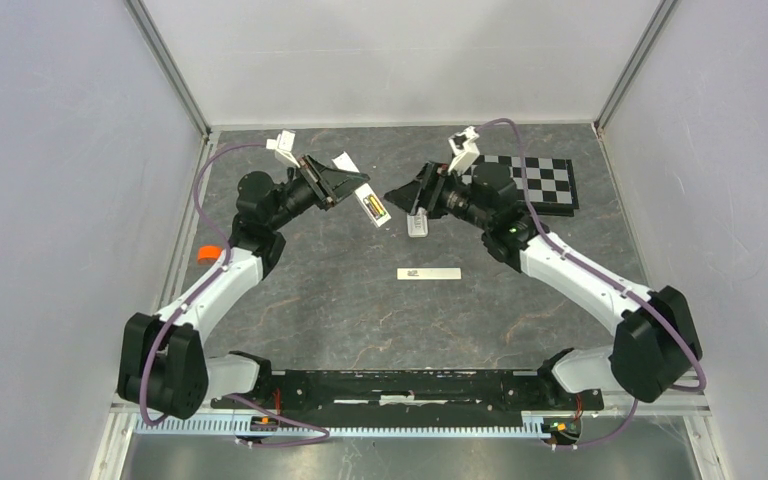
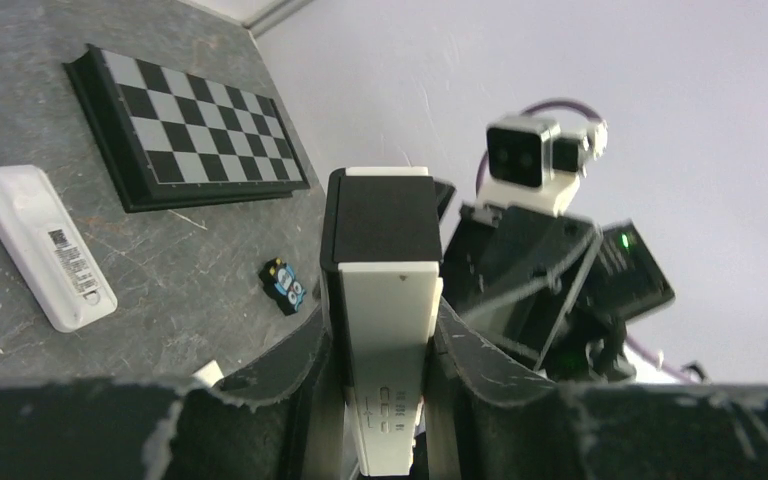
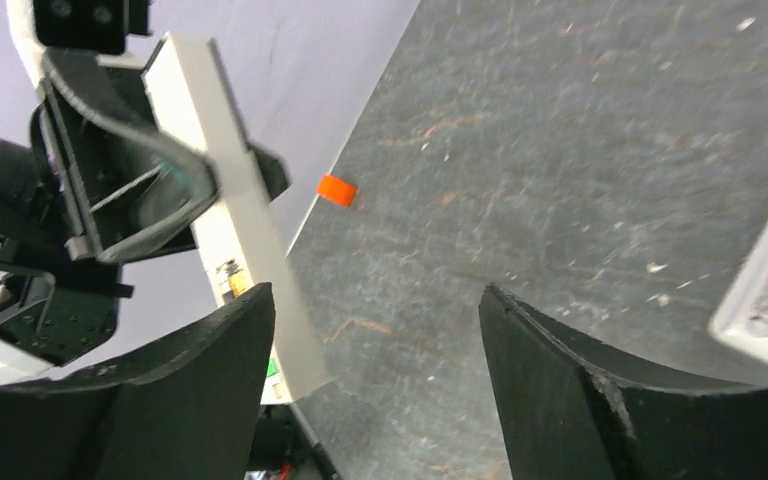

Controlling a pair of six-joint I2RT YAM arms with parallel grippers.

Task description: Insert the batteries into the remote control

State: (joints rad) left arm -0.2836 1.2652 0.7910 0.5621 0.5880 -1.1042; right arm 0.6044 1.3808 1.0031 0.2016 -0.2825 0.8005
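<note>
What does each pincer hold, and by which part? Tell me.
The left pincer holds the remote, clamped across its front and back faces, with one end sticking out past the fingers. The right pincer is open and holds nothing.

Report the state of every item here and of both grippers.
remote control: held off the table, battery recess open.
seated battery: in the recess.
other battery: also in the recess.
left gripper: shut on the remote control.
right gripper: open, empty.
white bar: flat on the table, label up.
checkerboard: flat on the table.
</note>
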